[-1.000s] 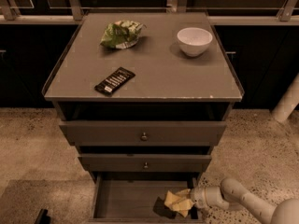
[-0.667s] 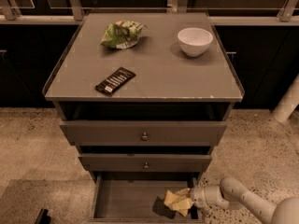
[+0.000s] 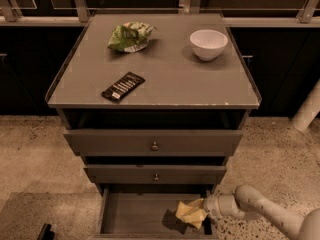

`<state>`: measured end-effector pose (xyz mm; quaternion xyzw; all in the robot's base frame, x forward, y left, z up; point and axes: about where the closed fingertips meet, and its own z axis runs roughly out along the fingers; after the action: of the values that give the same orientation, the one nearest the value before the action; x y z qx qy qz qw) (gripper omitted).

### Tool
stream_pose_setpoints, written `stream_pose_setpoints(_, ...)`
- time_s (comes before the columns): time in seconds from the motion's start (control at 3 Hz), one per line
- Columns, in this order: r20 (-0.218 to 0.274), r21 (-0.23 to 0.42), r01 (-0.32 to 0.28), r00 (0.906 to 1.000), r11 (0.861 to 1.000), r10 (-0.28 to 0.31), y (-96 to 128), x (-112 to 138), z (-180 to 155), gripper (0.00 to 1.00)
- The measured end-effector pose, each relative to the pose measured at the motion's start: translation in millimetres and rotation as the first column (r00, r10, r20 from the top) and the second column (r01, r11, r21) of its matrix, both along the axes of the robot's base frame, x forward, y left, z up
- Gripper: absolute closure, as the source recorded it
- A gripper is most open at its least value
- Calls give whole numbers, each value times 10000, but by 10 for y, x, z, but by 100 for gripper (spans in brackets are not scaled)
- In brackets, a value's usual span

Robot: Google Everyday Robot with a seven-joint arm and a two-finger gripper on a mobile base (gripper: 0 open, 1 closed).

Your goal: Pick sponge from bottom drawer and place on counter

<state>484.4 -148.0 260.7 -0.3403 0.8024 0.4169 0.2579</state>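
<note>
The bottom drawer [image 3: 135, 215] is pulled open, with a plain flat floor. The pale-yellow sponge [image 3: 190, 213] is at the drawer's right side, crumpled against the end of my gripper [image 3: 202, 211]. The arm reaches in from the lower right. The sponge seems slightly raised over a dark shadow on the drawer floor. The fingers themselves are hidden behind the sponge. The counter [image 3: 165, 79] is the flat grey cabinet top above, with a chipped front edge.
On the counter lie a green-white snack bag [image 3: 128, 36] at the back left, a white bowl [image 3: 208, 44] at the back right and a dark bar [image 3: 123, 86] near the front left. Two knobbed drawers [image 3: 154, 145] are above the open one.
The sponge and gripper have risen slightly within the drawer's right side; the rest has not moved.
</note>
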Motion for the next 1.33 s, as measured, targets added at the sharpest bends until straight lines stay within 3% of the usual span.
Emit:
stream_pose_setpoints(0.33,497,-1362,803,9960,9874,-741,-92,151,593,100)
stream_pose_setpoints(0.67,1205,-2175,1742,9812,9604,-1507,-89,209,1251,100)
stream_pose_setpoints(1.0,1413,-2652,1468,9836,9530,-1122,57,-171,1860,100)
stream_pose_setpoints(1.33,1605,-3101,1154,9847,9437,-677,69,-315,2057,100)
